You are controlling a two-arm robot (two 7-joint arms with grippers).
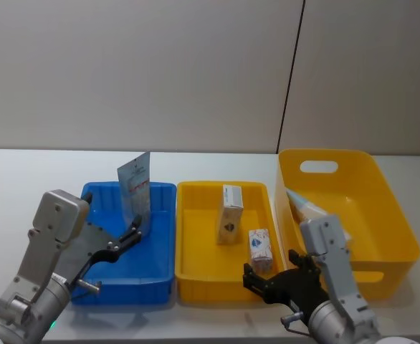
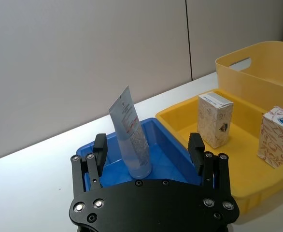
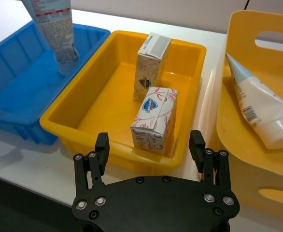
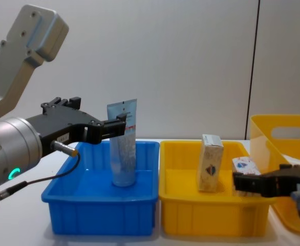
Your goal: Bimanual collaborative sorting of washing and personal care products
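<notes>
Now, left gripper (image 2: 148,145): the jaws are held wide, over the near part of the blue tray (image 1: 168,240), at the scene's left.
Narrow bluish tube (image 2: 131,130): it is stood upright on its cap in the blue tray, its crimped end tipped slightly left. It is framed between the spread fingers, and no contact can be made out.
Tall cream carton (image 1: 231,213): it is stood upright toward the far side of the middle yellow tray (image 1: 203,188).
Small white carton (image 1: 259,247): it is set just near and right of the tall one, upright, close to the tray's near wall.
Right gripper (image 3: 148,144): the jaws are spread wide and nothing is held. It is placed at the yellow tray's near edge, with the small carton straight ahead.
Wide pale tube (image 3: 257,104): it is laid in the yellow basket (image 1: 382,188) at the right, cap toward the near side.
Deciding relation: the left arm is judged nearer the bluish tube. Its long axis is vertical, so a level closing across its body is called for.
</notes>
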